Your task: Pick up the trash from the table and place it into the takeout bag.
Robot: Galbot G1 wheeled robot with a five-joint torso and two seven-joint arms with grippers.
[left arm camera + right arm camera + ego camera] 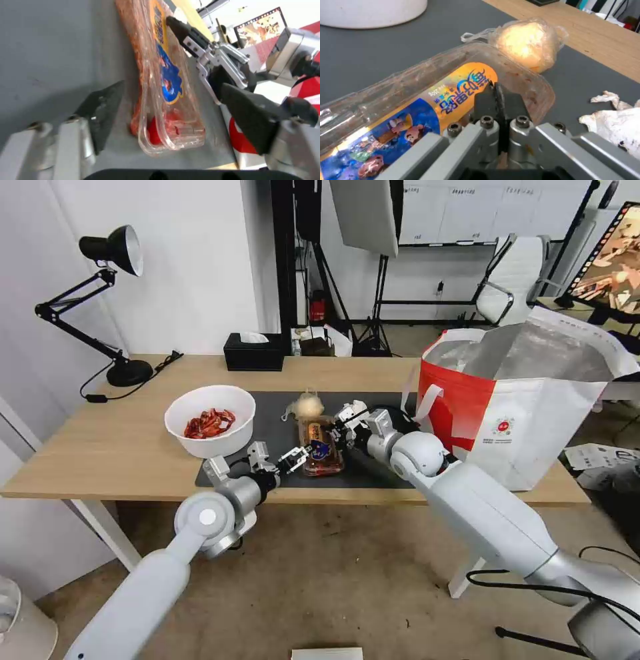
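The clear plastic food tray lies on the dark mat of the table. My left gripper is open and straddles the tray's near end. My right gripper is shut, pinching the tray's far rim. A knotted clear bag with a yellowish lump sits just beyond the tray. Crumpled white tissue lies beside the right gripper. The white bowl of red scraps stands left of the tray. The takeout bag stands open at the table's right end.
A black desk lamp stands at the table's back left, its cable trailing on the wood. A black tissue box sits at the back edge. Behind the table are light stands, a white chair and a monitor.
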